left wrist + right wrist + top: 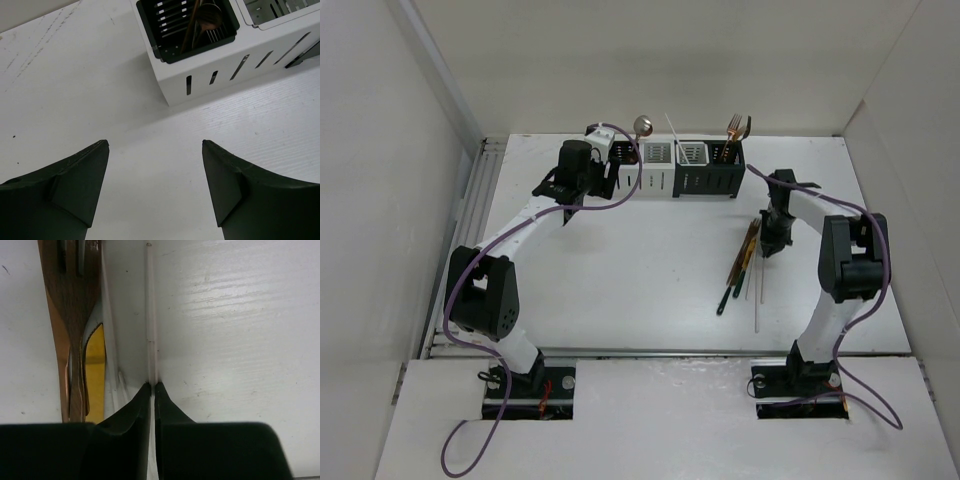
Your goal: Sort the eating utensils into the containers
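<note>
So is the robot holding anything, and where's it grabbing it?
Yes: the right gripper pinches a thin white chopstick, a little back from one tip. The left gripper holds nothing.

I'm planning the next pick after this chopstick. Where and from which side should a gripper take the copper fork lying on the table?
Probably at its narrow neck below the tines, coming from straight above and closing across its width. The copper fork lies flat. The fork is open along one edge, but a gold utensil lies against the other, so that side looks tight.
</note>
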{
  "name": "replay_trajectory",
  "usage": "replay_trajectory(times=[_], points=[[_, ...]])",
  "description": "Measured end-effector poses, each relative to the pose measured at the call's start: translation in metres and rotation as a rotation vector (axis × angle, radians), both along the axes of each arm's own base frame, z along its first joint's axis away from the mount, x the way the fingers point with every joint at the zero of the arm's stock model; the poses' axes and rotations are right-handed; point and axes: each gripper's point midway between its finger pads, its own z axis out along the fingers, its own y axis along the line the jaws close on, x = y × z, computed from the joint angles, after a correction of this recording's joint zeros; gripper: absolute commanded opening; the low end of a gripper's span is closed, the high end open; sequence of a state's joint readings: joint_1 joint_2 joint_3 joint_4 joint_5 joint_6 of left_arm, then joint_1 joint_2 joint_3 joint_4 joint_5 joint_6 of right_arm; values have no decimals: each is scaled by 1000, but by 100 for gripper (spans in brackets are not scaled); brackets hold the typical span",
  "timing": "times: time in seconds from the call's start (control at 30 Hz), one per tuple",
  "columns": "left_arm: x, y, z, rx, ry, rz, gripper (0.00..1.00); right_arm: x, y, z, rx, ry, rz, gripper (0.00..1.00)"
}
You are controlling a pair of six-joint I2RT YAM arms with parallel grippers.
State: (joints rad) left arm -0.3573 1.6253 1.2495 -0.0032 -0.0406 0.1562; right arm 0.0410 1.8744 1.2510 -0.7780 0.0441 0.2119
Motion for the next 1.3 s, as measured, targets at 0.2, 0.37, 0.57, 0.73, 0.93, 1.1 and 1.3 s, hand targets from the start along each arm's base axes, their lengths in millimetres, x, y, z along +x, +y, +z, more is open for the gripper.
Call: replay_trajectory(times=[0.2,0.37,0.57,0.73,0.93,1.1,1.3], points=[[2,3,2,9,-11,12,73,0,-4,1,-20,-3,-5,0],[2,4,2,16,-12,17,73,16,-23,38,-142,-42,-21,0],[2,5,2,26,-15,14,73,139,-22,261,-211,-708,-85,0],[2,4,2,26,-15,10,73,144,66,443,-70,-1299,11,0],[1,1,2,35,-16,-4,73,192,165,469,65,-1517,147,0],[1,-1,2,39,-18,-12,73,266,199,337,-7,-1334,234,0],[1,-1,2,40,-19,-12,73,279,207,242,-51,-1169,294,0]])
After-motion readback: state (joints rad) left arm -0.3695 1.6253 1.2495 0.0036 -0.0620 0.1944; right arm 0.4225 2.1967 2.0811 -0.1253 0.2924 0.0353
